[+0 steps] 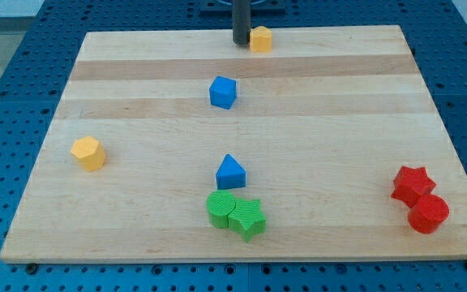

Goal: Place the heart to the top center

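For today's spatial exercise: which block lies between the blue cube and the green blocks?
The blue triangular block sits between the blue cube and the green blocks, in the camera view.

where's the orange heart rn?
The orange heart sits at the view's top centre, near the board's far edge, immediately right of my tip. Its nearest block is the blue cube, below and slightly left.

Wooden board [314,138] — eight blocks on it: two yellow, two blue, two green, two red.
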Controlling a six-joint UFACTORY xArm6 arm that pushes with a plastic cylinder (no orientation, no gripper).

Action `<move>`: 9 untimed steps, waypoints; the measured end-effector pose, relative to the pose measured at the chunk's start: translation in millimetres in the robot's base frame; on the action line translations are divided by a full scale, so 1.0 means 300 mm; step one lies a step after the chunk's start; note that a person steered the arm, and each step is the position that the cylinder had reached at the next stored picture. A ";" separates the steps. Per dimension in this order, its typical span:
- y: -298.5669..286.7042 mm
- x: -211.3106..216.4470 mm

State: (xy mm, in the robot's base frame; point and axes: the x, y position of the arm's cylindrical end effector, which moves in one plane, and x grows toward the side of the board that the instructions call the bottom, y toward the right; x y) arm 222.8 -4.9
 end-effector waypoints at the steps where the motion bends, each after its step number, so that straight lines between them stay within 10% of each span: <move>1: -0.013 0.075; 9: -0.051 0.085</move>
State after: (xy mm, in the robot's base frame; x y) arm 248.3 -20.2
